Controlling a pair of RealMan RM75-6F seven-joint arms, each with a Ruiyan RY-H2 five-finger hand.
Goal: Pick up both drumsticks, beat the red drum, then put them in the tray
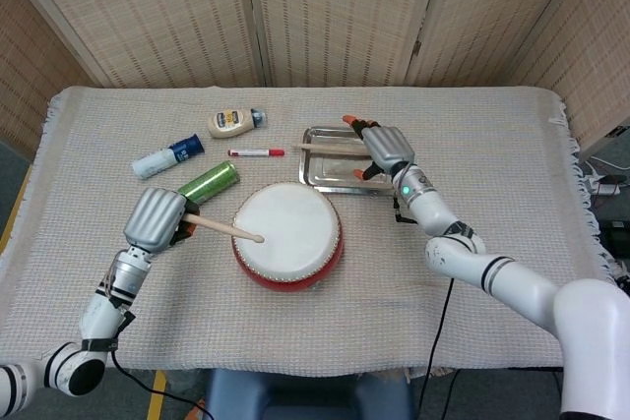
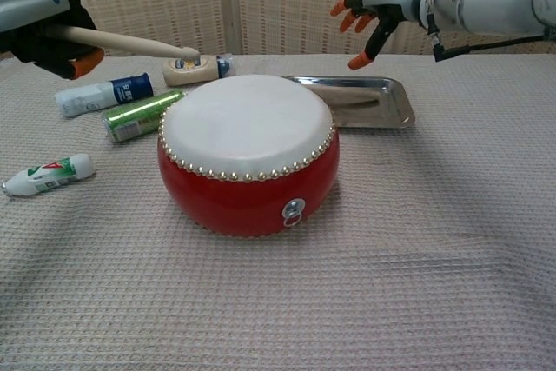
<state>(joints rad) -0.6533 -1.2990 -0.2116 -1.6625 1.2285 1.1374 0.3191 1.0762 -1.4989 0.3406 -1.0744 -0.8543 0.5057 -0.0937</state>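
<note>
Drumstick (image 1: pixel 224 229) in your left hand (image 1: pixel 157 219): fingers wrapped round the butt end, shaft running toward 3 o'clock, bead tip over the white skin of the red drum (image 1: pixel 288 235). The chest view shows the tip held above the skin, not touching. Judged light, stiff, smooth wood; a grip near the butt lets it pivot, but it could slip or roll in the fingers, so keep that hold firm. Your right hand (image 2: pixel 372 15) is spread and holds nothing, raised above the tray (image 2: pixel 393 113). The second drumstick (image 1: pixel 328 148) lies in the tray along its far edge, at about 9 o'clock from that hand in the head view. Drum sits at 7 o'clock from the tray, just beside it.
</note>
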